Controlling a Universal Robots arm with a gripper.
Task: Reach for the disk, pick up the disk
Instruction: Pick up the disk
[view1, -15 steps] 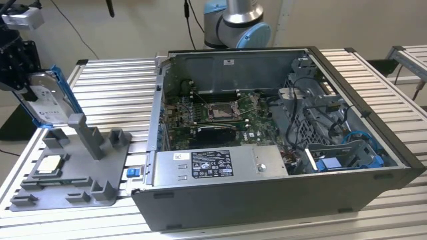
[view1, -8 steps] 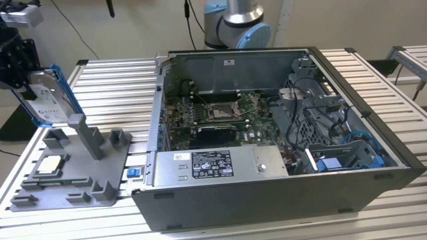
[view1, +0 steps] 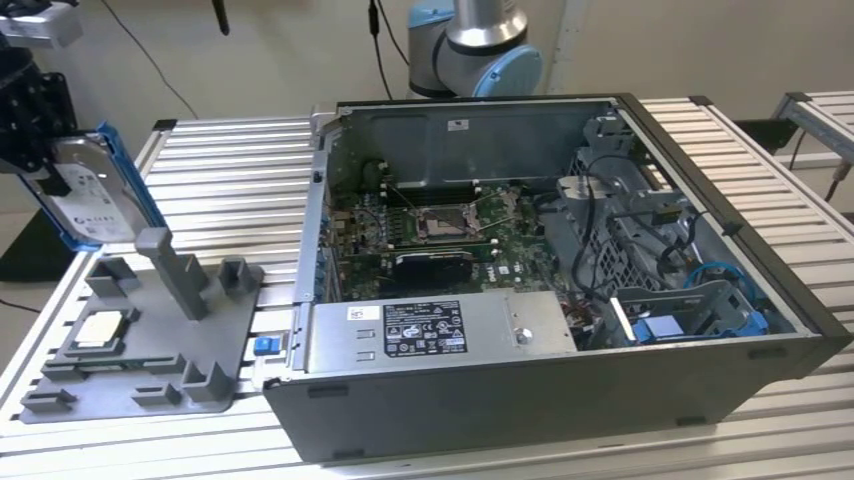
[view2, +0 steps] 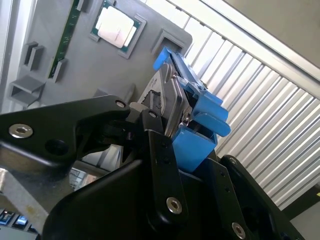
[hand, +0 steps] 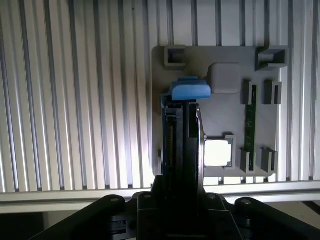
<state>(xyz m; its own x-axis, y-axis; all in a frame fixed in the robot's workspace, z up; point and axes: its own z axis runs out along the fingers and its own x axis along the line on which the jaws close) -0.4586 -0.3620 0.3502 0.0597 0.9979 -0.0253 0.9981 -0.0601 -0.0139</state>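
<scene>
Black end effector pinching the disk between its fingers.
In the exterior view the disk hangs upright, label showing, off the surface, at ten o'clock from the grey fixture. The first wrist view shows it edge-on, with the processor chip seated below.

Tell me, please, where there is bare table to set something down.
The table is bare between the far end of the grey fixture and the computer case, and on the exterior view's right of the case. The fixture is crowded: posts, a chip, the disk held over it.
</scene>
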